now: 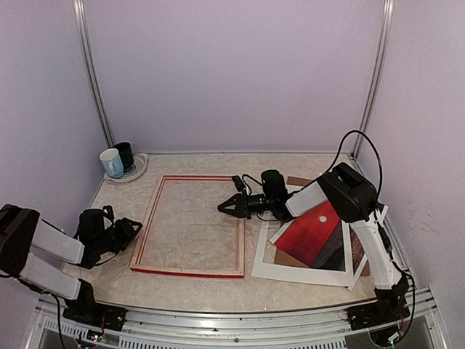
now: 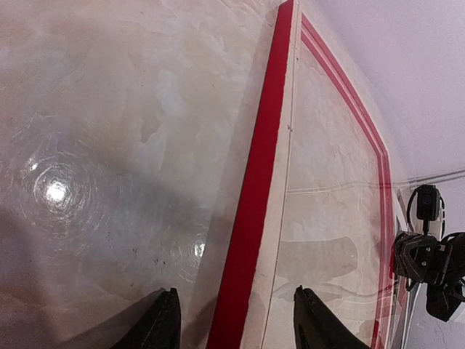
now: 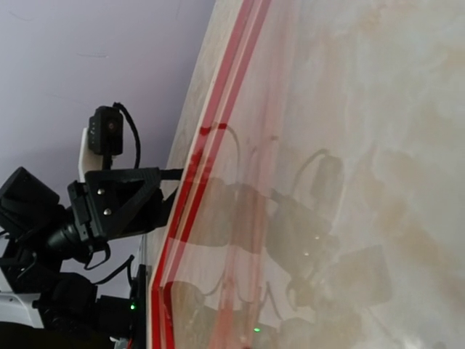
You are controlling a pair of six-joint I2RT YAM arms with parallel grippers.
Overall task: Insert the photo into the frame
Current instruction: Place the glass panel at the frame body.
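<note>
While the photo (image 1: pixel 311 231) lies tilted on the right side of the desk (image 1: pixel 196 163), it rests on the white mat (image 1: pixel 298 274) and the brown board (image 1: pixel 298 181), partly under your right arm and well apart from the frame (image 1: pixel 189 273). The frame lies flat at the desk's middle-left with its pale wooden back up, and its opening shows a reflective pane.

Your right end effector (image 1: pixel 224 207) hovers over the frame's right rail with its fingers together and nothing between them. Your left end effector (image 1: pixel 132 227) sits low, just beside the frame's left rail. In the left wrist view its fingers (image 2: pixel 163 323) stand apart with the red rail (image 2: pixel 254 189) running between them, and they are not clamped on it. I cannot tell whether they touch the desk.

At the back-left corner there are a pale mug (image 1: pixel 111 163) and a black mug (image 1: pixel 124 155) on a plate (image 1: pixel 136 171).
</note>
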